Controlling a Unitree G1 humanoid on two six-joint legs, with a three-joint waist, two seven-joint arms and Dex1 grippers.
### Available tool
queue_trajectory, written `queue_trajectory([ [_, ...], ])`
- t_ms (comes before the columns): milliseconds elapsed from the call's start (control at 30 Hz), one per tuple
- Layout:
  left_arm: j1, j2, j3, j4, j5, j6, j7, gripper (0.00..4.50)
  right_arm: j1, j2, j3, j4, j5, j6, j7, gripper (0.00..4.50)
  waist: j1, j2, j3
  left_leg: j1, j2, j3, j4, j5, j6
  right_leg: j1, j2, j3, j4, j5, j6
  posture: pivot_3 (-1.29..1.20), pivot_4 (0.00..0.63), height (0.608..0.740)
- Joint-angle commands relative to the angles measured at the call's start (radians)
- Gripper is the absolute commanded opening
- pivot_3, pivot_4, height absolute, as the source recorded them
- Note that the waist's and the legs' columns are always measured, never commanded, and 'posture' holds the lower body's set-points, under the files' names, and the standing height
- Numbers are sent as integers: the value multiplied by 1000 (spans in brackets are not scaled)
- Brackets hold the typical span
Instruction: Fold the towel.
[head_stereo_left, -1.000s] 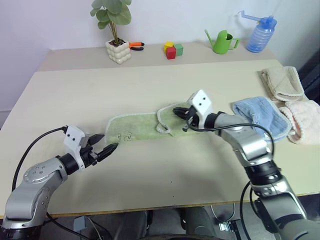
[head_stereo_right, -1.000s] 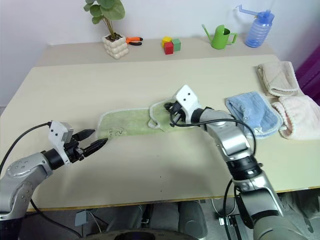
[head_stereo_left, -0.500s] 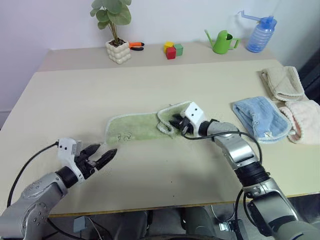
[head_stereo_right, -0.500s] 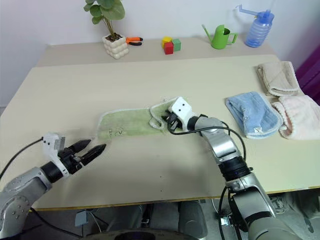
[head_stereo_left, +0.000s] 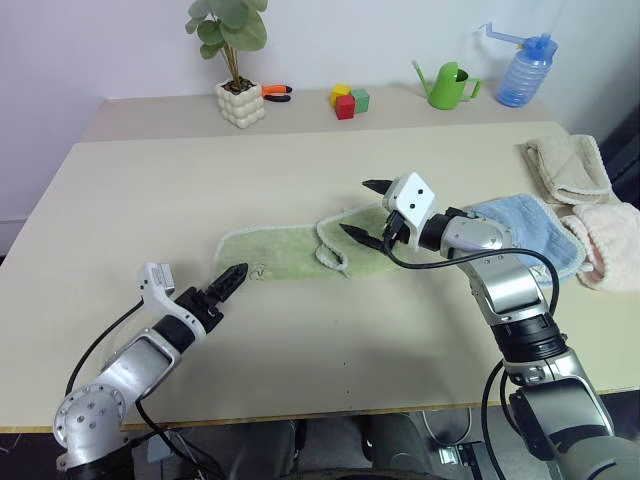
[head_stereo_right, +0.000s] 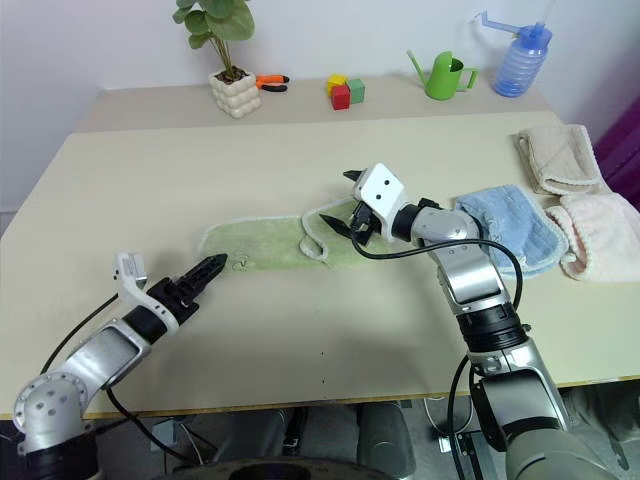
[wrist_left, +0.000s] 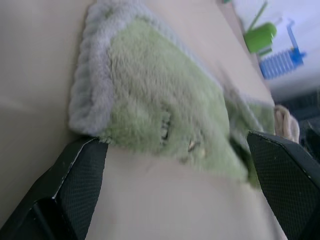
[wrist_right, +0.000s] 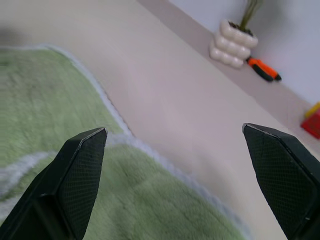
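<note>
Bright, even room light with soft shadows; both wrist views look blurred.

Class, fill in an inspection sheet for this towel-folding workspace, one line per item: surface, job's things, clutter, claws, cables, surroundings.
Surface: beige table.
Job's things: green towel lies flat, its right end folded over.
Clutter: blue towel, beige towel, pink towel; along the back, potted plant, blocks, watering can, spray bottle.
Claws: left claw open by the towel's left end; right claw open above the fold, holding nothing.
Cables: black cable along the right arm.
Surroundings: white wall.
</note>
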Motion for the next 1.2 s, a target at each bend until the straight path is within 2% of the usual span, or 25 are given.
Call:
queue_trajectory([
  [33, -43, -19, 0, 74, -32, -39, 96, 4500, 8, 2, 1, -51, -9, -23, 1, 4426, 4, 0, 0, 0, 0, 0, 0, 0, 0, 0, 0, 0, 0, 0, 0, 0, 150, 732],
  [67, -57, -27, 4, 90, -42, -51, 113, 4500, 13, 1, 4, -56, -13, -24, 0, 4426, 7, 0, 0, 1, 0, 0, 0, 0, 0, 1, 0, 0, 0, 0, 0, 0, 150, 732],
  [167, -70, -30, 8, 101, -64, -71, 132, 3659, 28, -3, 9, -73, -22, -19, -2, 4500, 8, 0, 0, 4, 0, 0, 0, 0, 0, 4, 0, 0, 0, 0, 0, 0, 150, 732],
  [400, -79, -18, 8, 107, -95, -104, 138, 74, 81, -7, 17, -136, -30, 5, -5, 4500, 8, 0, 0, 5, 0, 0, 0, 0, 0, 5, 0, 0, -1, 0, 0, 0, 150, 732],
  [600, -74, 15, 57, 62, -69, -186, 69, 28, 101, -12, 19, -161, -35, 18, -6, 4500, 8, -1, 0, 5, 0, 0, 0, 0, 0, 5, 0, 0, -1, 0, 0, 0, 150, 732],
  [733, -57, 119, 135, 54, -32, -241, -26, 28, 101, -20, 12, -162, -36, 22, -4, 4500, 5, -1, 0, 5, 1, 0, -1, 0, 0, 5, 1, 0, -1, 0, 0, 0, 150, 732],
  [900, -70, 269, 169, 74, 42, -259, -149, 28, 99, -28, 11, -146, -35, 15, 0, 4500, 9, -1, 0, 5, 0, 0, -2, 0, 0, 4, 1, 0, -2, 0, -1, 0, 150, 732],
  [1033, -97, 378, 109, 59, 147, -258, -295, 28, 93, -24, 16, -130, -40, 9, -1, 4500, 8, -2, 1, 5, 0, 0, -2, -1, 1, 5, 1, 0, -2, 0, -1, 0, 150, 732],
  [1200, -167, 504, -93, -16, 318, -254, -533, 28, 99, -18, 18, -115, -50, -3, -2, 4500, 7, -2, 1, 4, 0, 0, -2, -1, 1, 5, 1, 0, -2, 0, -1, 0, 150, 732],
])
